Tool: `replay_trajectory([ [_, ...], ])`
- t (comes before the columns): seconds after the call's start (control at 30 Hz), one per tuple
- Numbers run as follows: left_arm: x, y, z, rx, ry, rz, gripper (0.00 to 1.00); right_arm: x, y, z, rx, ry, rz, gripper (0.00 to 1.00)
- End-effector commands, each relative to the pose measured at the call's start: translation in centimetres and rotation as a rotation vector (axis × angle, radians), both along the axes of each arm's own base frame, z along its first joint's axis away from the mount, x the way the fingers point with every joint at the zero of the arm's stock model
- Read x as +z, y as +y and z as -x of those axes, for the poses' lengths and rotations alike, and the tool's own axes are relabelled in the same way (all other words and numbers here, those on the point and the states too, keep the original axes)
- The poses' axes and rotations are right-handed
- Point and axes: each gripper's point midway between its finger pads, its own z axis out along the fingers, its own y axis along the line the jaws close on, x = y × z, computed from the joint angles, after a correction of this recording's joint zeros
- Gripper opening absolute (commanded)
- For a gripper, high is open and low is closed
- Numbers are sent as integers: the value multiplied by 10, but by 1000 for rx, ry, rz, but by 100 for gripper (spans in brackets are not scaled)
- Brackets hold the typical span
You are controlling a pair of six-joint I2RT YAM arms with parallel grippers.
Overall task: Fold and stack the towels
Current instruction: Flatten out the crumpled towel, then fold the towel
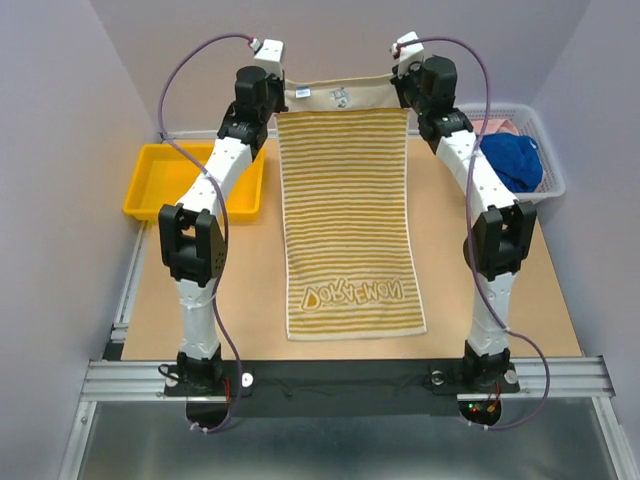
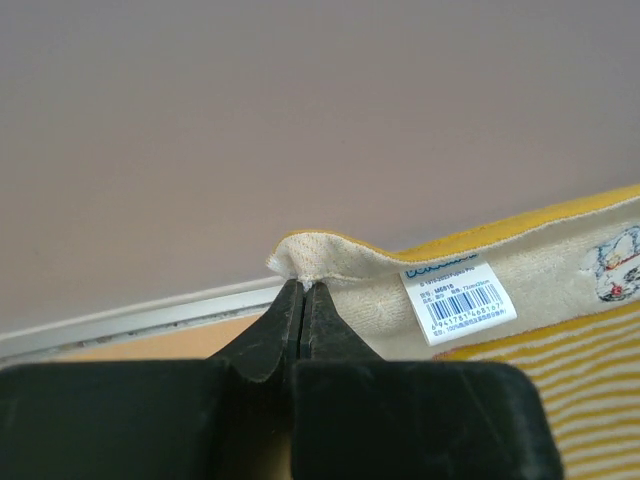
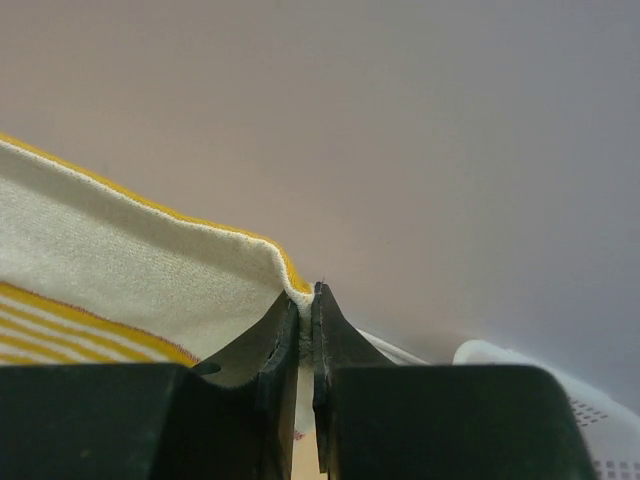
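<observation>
Two pincers hold the far short edge of the yellow-and-cream striped cloth towel [image 1: 345,200] at top centre of the overhead frame: the left pincer [image 2: 302,288] and right pincer [image 3: 306,298] each pinch one corner. Its long axis runs straight down the frame between both arms, its near end flat on the tan table [image 1: 520,310].

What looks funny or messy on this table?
The striped towel has lettering at its near end that looks flipped from above. The blue towel sits crumpled in the white basket, unfolded, beside a pink towel. Nothing looks spilled or torn.
</observation>
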Motion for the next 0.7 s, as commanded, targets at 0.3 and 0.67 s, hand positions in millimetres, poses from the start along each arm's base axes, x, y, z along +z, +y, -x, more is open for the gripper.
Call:
replay_trajectory([
  [0.3,-3,8,-1,-81,-112,64,0,-33,-24,-11,-44,-63,61,1],
  [0.67,-50,9,35,-124,-14,46,0,-129,-28,17,-23,121,98,0],
])
